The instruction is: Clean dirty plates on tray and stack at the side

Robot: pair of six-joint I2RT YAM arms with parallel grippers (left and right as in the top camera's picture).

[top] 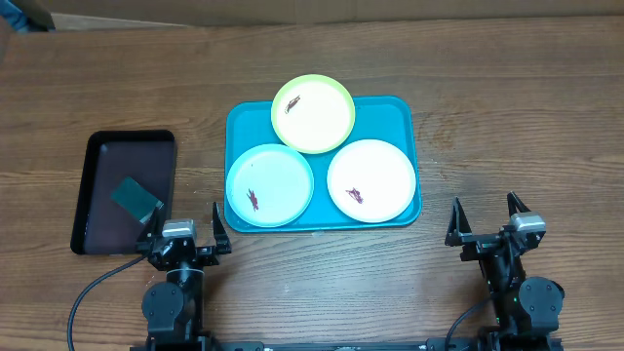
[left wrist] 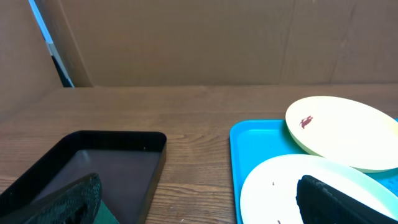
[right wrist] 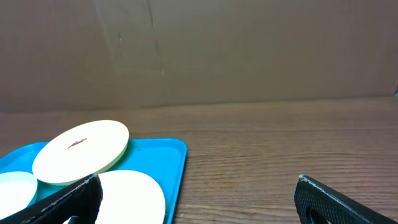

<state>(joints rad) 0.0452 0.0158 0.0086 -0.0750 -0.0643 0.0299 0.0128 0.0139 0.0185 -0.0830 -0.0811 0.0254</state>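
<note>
On table (top: 507,88), tray (top: 392,117) crosswise (plates (top: 382,171) inside)

A black rectangular tray (top: 122,161) lies ahead of the left pincer (top: 185,216) and off to its left, its near right corner just by the pincer's left finger. In that corner sits a dark green pad (top: 135,197) (flat, oblong, turned askew), just ahead of that finger. A black cable (top: 86,291) loops behind the same pincer, to its left. The brown-grained wooden table (top: 507,107) runs ahead of the right pincer (top: 484,207). A cardboard wall (left wrist: 217,37) stands far ahead of both.
</note>
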